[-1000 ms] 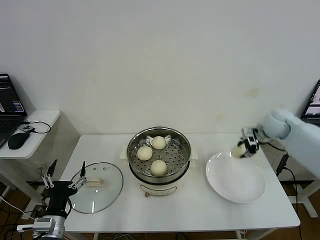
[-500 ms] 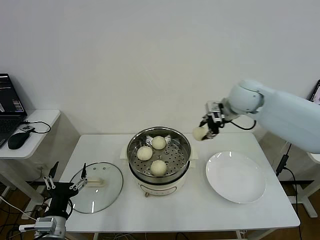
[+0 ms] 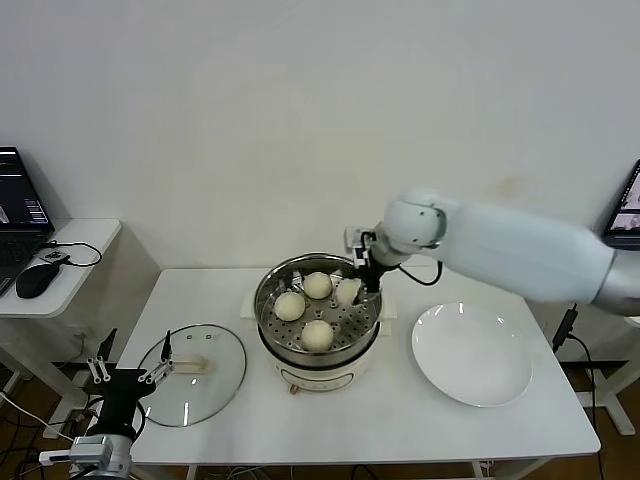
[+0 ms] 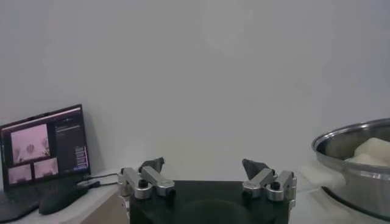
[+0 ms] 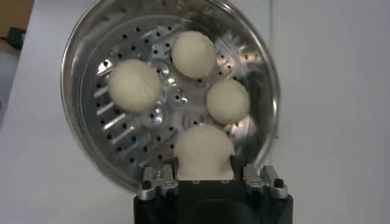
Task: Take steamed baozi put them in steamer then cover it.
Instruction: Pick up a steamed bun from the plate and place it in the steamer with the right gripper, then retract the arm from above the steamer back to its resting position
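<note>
The steamer (image 3: pixel 268 335) stands mid-table with three steamed baozi (image 3: pixel 290 306) on its perforated tray (image 5: pixel 116 125). My right gripper (image 3: pixel 358 285) reaches over the steamer's right side, shut on a fourth baozi (image 3: pixel 348 292). In the right wrist view this baozi (image 5: pixel 204 152) sits between the jaws of that gripper (image 5: pixel 204 170), low over the tray's edge beside the other three (image 5: pixel 134 85); whether it touches the tray I cannot tell. The cover (image 3: pixel 193 373) lies flat on the table left of the steamer. My left gripper (image 3: pixel 125 375) waits open at the cover's left edge, holding nothing.
An empty white plate (image 3: pixel 472 353) lies right of the steamer. A side table at the far left carries a laptop (image 4: pixel 42 143) and a mouse (image 3: pixel 35 282). The steamer's rim (image 4: pixel 353 152) shows at the side of the left wrist view.
My right gripper has carried the baozi from above the plate leftward to the steamer's right side. The left arm has stayed in place.
</note>
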Robot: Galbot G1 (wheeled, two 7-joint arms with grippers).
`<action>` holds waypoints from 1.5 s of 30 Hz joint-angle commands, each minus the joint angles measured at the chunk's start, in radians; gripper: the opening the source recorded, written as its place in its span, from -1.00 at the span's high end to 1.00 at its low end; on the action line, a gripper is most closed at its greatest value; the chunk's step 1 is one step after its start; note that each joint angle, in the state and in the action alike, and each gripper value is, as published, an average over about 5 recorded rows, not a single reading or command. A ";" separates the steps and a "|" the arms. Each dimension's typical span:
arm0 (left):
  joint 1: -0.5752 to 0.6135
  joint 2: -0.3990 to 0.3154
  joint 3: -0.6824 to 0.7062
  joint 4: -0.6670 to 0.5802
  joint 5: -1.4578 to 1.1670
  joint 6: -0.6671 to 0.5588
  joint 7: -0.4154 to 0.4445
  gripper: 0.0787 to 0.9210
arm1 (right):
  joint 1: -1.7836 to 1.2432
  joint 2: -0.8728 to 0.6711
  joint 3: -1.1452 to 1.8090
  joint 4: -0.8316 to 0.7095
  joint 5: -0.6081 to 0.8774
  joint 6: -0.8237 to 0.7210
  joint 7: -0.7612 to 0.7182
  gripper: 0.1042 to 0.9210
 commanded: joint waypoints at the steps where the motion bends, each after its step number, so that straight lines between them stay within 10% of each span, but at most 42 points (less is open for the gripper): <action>1: 0.002 -0.001 0.000 0.000 -0.001 -0.002 0.000 -0.77 | -0.062 0.080 -0.017 -0.046 0.025 -0.067 0.066 -0.11; 15: 0.007 -0.001 -0.011 -0.005 0.000 -0.005 -0.002 -0.77 | -0.082 0.057 0.003 -0.049 0.001 -0.072 0.071 -0.13; 30: -0.005 0.000 -0.015 0.014 -0.004 -0.003 -0.003 -0.77 | -0.082 -0.283 0.186 0.221 0.146 -0.059 0.330 -0.76; 38: -0.019 0.002 -0.010 0.041 0.010 -0.002 -0.008 -0.77 | -0.716 -0.559 0.733 0.444 0.219 0.245 0.771 -0.76; 45: -0.023 -0.001 0.007 0.060 0.041 -0.005 -0.015 -0.77 | -1.482 -0.394 1.483 0.482 0.037 0.515 0.834 -0.76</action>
